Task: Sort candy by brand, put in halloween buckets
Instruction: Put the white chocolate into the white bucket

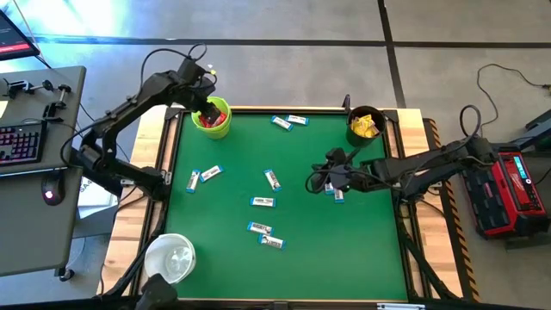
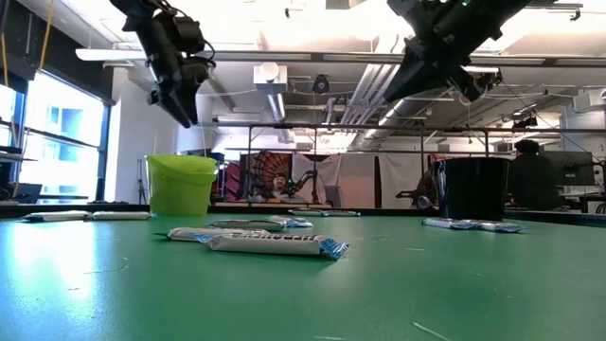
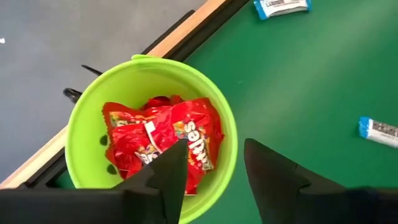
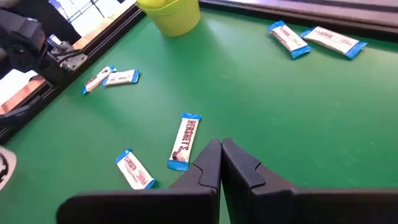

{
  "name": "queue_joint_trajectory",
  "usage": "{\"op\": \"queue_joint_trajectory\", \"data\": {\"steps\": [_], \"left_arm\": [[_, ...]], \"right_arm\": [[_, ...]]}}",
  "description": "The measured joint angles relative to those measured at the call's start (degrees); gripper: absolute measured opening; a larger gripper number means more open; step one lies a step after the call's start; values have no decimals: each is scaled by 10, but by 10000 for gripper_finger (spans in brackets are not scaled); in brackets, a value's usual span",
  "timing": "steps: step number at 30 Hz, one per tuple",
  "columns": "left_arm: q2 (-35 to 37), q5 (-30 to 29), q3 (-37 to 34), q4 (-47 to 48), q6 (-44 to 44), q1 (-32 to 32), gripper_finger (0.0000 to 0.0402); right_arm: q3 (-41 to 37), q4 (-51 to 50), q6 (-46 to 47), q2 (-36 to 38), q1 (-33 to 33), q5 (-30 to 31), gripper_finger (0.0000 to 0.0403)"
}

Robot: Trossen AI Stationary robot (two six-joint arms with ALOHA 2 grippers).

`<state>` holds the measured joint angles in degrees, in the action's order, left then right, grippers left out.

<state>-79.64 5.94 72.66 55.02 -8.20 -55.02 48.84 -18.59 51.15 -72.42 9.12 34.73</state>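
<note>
Green bench (image 1: 344,250): your left gripper (image 3: 211,171) hangs open and empty over the lime bucket (image 3: 81,118); lift straight up, clear its rim.

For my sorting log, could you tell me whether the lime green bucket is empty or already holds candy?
It holds candy: the lime green bucket stands upright with several red packets piled inside, seen from above.

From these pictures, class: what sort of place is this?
Probably a robotics lab or workshop: a green-topped table worked by two robot arms, a desk with a keyboard beside it, and exposed ceiling ducts overhead.
</note>
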Motion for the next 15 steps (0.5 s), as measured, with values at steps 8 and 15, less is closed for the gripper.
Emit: {"op": "queue_joint_trajectory", "data": {"steps": [8,15], "left_arm": [[-5,-1,-55,-53,-17,-2,53],[8,-7,-93,-114,-13,-6,8]], "right_arm": [[0,3,-1,0,-24,-17,0],[0,5,-16,0,-32,-6,0]]}}
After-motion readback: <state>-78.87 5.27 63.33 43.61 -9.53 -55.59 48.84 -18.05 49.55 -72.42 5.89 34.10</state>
